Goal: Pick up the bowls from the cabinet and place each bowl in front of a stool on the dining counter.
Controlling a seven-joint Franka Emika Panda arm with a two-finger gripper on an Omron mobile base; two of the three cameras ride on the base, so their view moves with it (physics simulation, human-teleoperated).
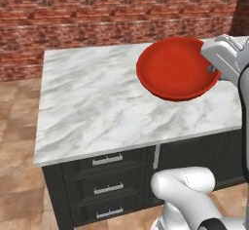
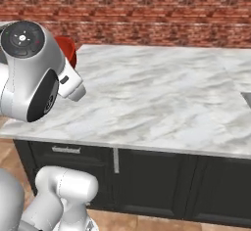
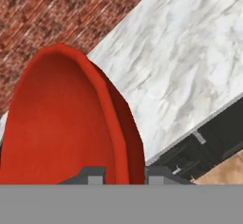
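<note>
Left base view: from behind and left of the arm, looking forward and down on the counter [image 1: 112, 102] toward the brick wall [image 1: 97, 14]. Right base view: same counter [image 2: 162, 103] and wall [image 2: 147, 10] from behind and right, at like range. Hand view: close, along the claw [image 3: 124, 175], tilted, over the red bowl [image 3: 61, 123] rim; bowl shared by the base views [image 1: 175, 70] [image 2: 67, 49]

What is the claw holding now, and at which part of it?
The claw holds the glossy red round bowl by its rim, one finger inside the wall and one outside.
</note>
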